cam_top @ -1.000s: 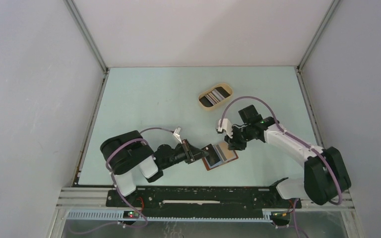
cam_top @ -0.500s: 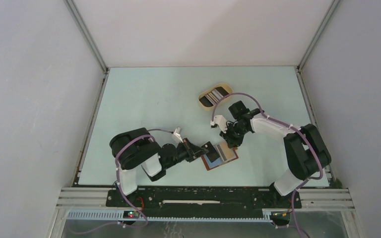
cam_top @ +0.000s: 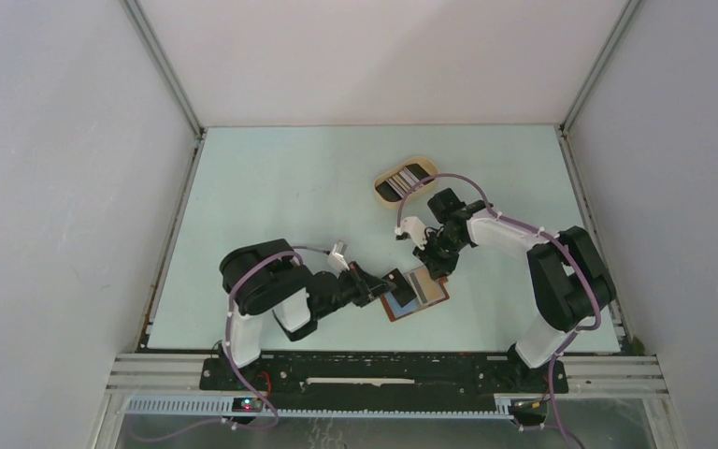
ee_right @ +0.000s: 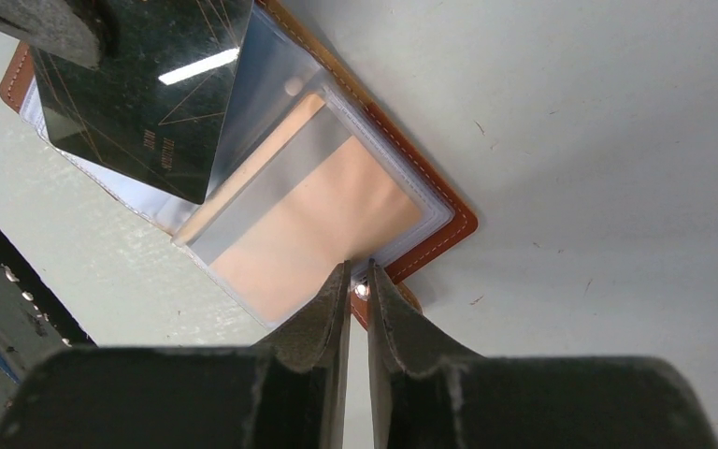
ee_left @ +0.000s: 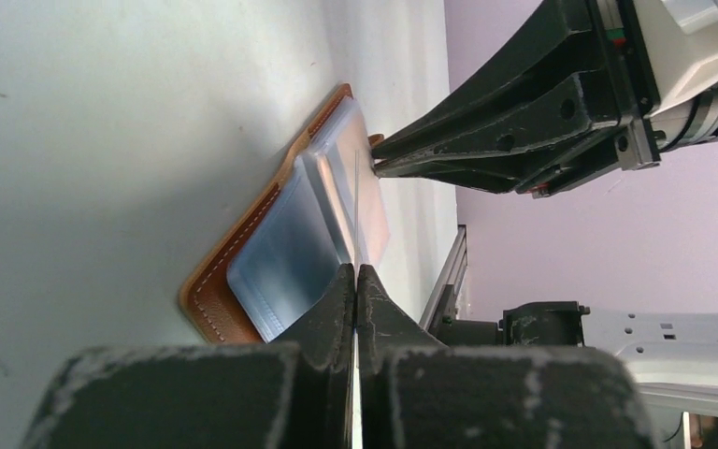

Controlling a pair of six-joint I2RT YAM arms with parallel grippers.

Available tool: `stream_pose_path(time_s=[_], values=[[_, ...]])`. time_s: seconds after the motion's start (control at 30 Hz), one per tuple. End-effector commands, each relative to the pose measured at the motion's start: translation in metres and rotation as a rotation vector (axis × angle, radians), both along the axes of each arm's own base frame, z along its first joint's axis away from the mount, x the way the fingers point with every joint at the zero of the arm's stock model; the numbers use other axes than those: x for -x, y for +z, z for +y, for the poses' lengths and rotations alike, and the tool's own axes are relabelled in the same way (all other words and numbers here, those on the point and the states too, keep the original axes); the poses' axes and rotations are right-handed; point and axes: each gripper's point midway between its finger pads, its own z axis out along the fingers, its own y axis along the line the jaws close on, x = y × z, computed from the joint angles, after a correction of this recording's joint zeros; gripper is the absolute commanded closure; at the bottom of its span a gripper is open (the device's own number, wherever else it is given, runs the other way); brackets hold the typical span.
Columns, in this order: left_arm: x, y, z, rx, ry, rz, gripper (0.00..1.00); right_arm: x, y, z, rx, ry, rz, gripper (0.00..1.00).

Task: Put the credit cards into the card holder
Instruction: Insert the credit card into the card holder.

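The card holder (cam_top: 427,297) lies open on the table, brown leather round clear sleeves (ee_right: 318,187) over a tan inside. My left gripper (cam_top: 393,281) is shut on a black credit card (ee_right: 140,94). That card reaches over the holder's near half, one corner on a sleeve. In the left wrist view the card (ee_left: 356,215) shows edge-on, running out from the left gripper (ee_left: 356,269). My right gripper (ee_right: 356,273) is pinched on the holder's far edge by its closing tab (ee_right: 363,292), with only a thin gap between the fingers. More credit cards (cam_top: 404,178) lie in the tray.
A beige oval tray (cam_top: 380,194) stands behind the right arm, toward the back of the table. Both forearms meet over the holder near the front edge. Metal rails (cam_top: 383,369) run along the near side, and grey walls close in left and right.
The right arm has folded in, and its gripper has moved slightly left to the holder's far edge with the jaws narrowed. The left gripper stays at the holder with the black card.
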Motion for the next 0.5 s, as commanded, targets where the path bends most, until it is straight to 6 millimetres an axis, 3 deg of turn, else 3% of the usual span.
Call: stream_pose_path(time_s=[0.0,0.47], values=[[-0.0091,0.0067,-0.0053,0.031,0.033,-0.017,1.00,0.0008,0.0011,-0.0001,0.023,-0.005,0.020,0.82],[-0.0087,0.0089,-0.0125,0.055,0.031,0.000,1.00,0.0019,0.0017,0.0008,0.018,-0.004,0.022,0.81]])
